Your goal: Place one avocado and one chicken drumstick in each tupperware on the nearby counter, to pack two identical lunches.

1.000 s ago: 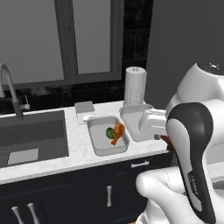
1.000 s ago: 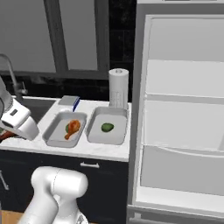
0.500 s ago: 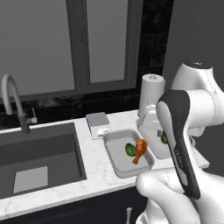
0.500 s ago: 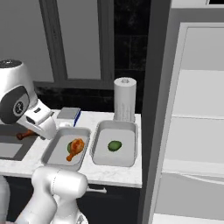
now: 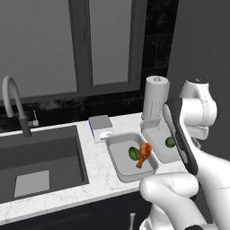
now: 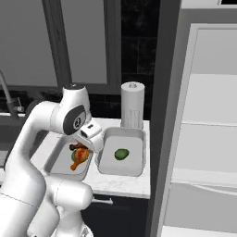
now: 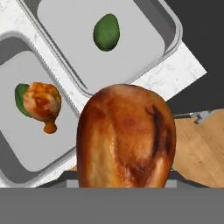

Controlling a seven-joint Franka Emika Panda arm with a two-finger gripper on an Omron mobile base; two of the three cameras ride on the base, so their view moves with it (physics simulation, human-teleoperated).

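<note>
A drumstick point(image 7: 127, 135) sits clamped in the tool point(image 6: 79, 147), its meaty end looming large in the hand view, over the tabletop point(image 7: 166, 72) edge just beside the two tubs. In the right base view the tool hangs in front of the left tub point(image 6: 55, 162), with a dark-brown bit of the held drumstick showing under the white hand.

The left tub holds an avocado point(image 5: 133, 153) and the other drumstick point(image 5: 143, 155), which lies partly over the avocado with its bone end toward the front. The right tub point(image 6: 134, 159) holds only an avocado point(image 6: 121, 154), lying near its middle. The two tubs stand side by side, rims nearly touching, near the front edge of the tabletop.

Behind the right tub stands a paper-towel roll point(image 5: 155, 96), upright. Just behind the left tub is a small grey box point(image 5: 101, 126) with a blue side. Further left is the dark sink point(image 5: 40, 157) with its curved tap point(image 5: 13, 103).

Against half a second ago, both base views have shifted as a whole: the tubs now sit closer and further right in the left base view, so the camera has moved. The tool has come from left of the tubs to in front of them. The contents of the tubs lie as before.
</note>
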